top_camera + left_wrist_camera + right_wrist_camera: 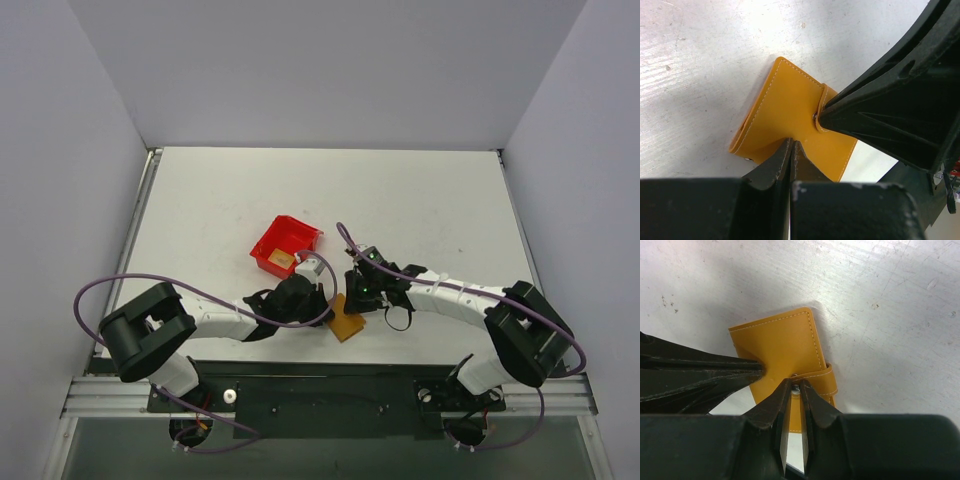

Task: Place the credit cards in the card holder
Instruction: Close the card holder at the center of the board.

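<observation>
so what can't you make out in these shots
- Top view: the tan patch in the red plastic bin is too small to identify as credit cards.
- Both wrist views: the orange-tan folding card holder is folded, its inside hidden.
- Right wrist view: the right gripper mostly covers the strap's snap.
- Left wrist view: the left gripper covers the holder's near edge.

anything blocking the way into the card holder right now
Yes: the card holder is folded shut, with its tab strapped over the edge and apparently snapped. The right gripper pinches that tab, and the left gripper presses on the holder's face. Until the flap opens, nothing can go in.
</observation>
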Motion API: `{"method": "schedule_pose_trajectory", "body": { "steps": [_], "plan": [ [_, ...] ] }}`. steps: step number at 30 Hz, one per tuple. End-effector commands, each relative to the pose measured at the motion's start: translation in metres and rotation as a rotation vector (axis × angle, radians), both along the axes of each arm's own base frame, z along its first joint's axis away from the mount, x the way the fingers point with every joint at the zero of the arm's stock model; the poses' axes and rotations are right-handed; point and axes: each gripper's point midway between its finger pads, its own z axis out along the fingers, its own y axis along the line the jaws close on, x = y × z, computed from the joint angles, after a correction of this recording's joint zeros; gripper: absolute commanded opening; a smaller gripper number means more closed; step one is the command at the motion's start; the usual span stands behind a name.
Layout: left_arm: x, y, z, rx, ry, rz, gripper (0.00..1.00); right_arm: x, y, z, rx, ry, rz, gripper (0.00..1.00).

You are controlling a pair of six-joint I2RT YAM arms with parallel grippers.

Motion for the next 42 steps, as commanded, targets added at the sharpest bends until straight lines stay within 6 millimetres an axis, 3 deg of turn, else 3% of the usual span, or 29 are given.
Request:
{"method": "schedule_pose_trajectory", "body": {
  "steps": [1, 14, 27, 42],
  "plan": [
    [0.000, 0.004, -0.009, 0.035, 0.015, -0.001, 0.03, 0.011, 0.009, 0.007, 0.026, -0.052, -0.012, 0.09],
    [0.000, 0.004, -0.010, 0.035, 0.016, -0.002, 0.02, 0.014, 0.012, 0.007, 0.052, -0.065, -0.034, 0.09],
    [-0.001, 0.003, -0.009, 0.029, 0.015, -0.004, 0.03, 0.009, -0.013, 0.029, 0.054, -0.140, -0.091, 0.10],
    [-0.002, 0.003, -0.012, 0.033, 0.020, -0.010, 0.02, 0.001, -0.005, 0.020, 0.085, -0.075, -0.090, 0.16]
  ]
}}
